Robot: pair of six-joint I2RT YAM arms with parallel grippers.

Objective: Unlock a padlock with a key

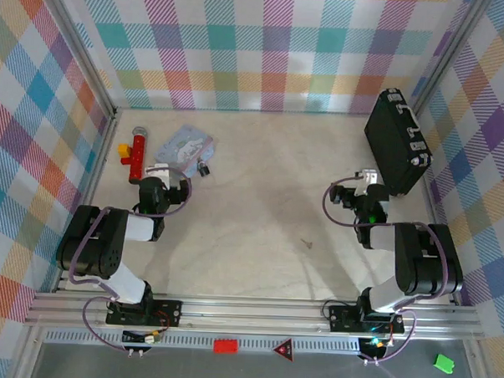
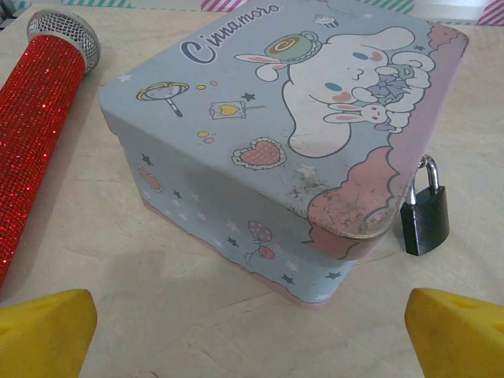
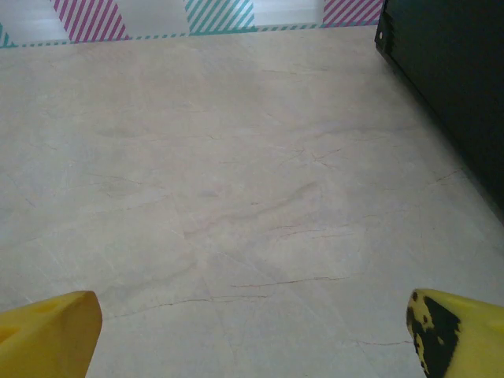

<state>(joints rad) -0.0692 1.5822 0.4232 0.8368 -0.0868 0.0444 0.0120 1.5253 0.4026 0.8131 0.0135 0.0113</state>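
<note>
The padlock [image 2: 425,218] is small and black with a silvery shackle. It stands against the right corner of a pale blue cartoon-printed tin [image 2: 283,134], its shackle up at the lid's edge. From above, the padlock [image 1: 204,168] lies just right of the tin [image 1: 187,143]. My left gripper [image 2: 252,339] is open, with its yellow fingertips [image 2: 47,327] spread wide on the near side of the tin and nothing between them. In the top view the left gripper [image 1: 165,172] sits just short of the tin. My right gripper [image 3: 252,339] is open over bare table, at the right [image 1: 365,179].
A red glitter microphone [image 2: 35,134] lies left of the tin, with a small yellow block [image 1: 122,152] beside it. A big black case [image 1: 396,141] leans at the back right, close to the right gripper. Plaid walls enclose the table [image 1: 259,214].
</note>
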